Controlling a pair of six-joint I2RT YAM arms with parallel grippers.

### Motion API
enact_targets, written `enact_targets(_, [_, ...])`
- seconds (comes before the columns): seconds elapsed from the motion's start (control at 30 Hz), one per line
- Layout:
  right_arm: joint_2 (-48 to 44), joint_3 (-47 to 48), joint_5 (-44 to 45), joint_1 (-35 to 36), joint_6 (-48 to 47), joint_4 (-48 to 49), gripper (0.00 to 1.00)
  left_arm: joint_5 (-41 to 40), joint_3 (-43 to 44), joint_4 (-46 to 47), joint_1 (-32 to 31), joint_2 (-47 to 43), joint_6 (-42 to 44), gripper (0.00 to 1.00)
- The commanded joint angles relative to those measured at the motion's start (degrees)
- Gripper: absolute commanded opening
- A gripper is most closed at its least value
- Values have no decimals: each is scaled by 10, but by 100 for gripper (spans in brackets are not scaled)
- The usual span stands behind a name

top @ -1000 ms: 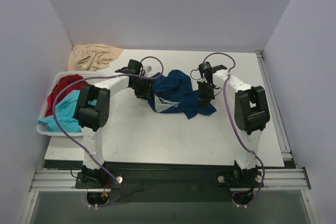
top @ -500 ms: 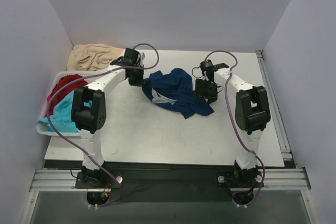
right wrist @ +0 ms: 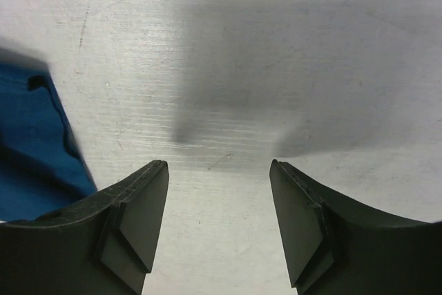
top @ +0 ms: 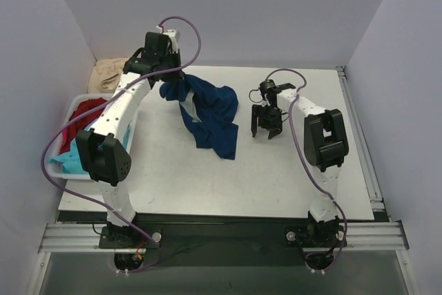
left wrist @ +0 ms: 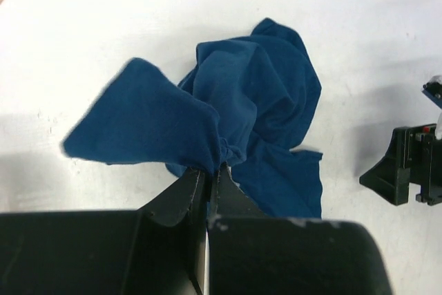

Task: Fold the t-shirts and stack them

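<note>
The navy blue t-shirt point(top: 210, 112) point(top: 171, 88) hangs bunched from my left gripper, which is raised over the back left of the table. Its lower part trails down onto the table. In the left wrist view the jaws of my left gripper point(left wrist: 210, 170) are shut on a fold of this navy t-shirt point(left wrist: 255, 88). My right gripper point(top: 265, 129) stands open just right of the shirt, low over the table, holding nothing. The right wrist view shows my right gripper point(right wrist: 217, 167) with bare table between its fingers and the navy t-shirt's point(right wrist: 34, 157) edge at the left.
A white basket point(top: 59, 173) at the table's left edge holds a red t-shirt point(top: 86, 112) and a turquoise t-shirt point(top: 65, 160). A beige cloth point(top: 107, 74) lies crumpled in the back left corner. Grey walls close in the back and both sides.
My left gripper shut on the navy t-shirt and lifted it up and back to the left. My right gripper opened, let go of the shirt and now stands beside it.
</note>
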Motion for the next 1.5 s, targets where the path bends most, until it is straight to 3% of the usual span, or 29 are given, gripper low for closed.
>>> enact_targets(0.0, [-5, 31, 0, 9, -1, -24, 61, 8, 56, -28, 1, -17, 12, 0])
enact_targets(0.23, [15, 114, -4, 17, -4, -13, 57, -52, 71, -50, 3, -17, 20, 0])
enact_targets(0.6, [164, 347, -56, 32, -23, 25, 52, -107, -3, -66, 6, -50, -9, 0])
enact_targets(0.93, [246, 395, -99, 34, -17, 116, 52, -119, -58, -97, 13, -81, -17, 0])
enact_targets(0.97, [247, 396, -102, 34, -15, 117, 48, -118, -61, -97, 14, -83, -17, 0])
enact_targets(1.0, [249, 397, -105, 35, -13, 120, 30, -119, -64, -96, 16, -85, -17, 0])
enact_targets(1.07, [248, 396, -113, 35, -9, 121, 5, -118, -64, -98, 19, -85, -17, 0])
enact_targets(1.1, [245, 392, -115, 35, -10, 122, 0, -118, -62, -98, 22, -86, -18, 0])
enact_targets(1.3, [163, 320, -46, 29, -28, 123, 0, -120, -46, -94, 41, -83, -18, 0])
enact_targets(1.47, [42, 244, 19, -8, -29, 123, 0, -110, 8, -95, 75, -71, -16, 0])
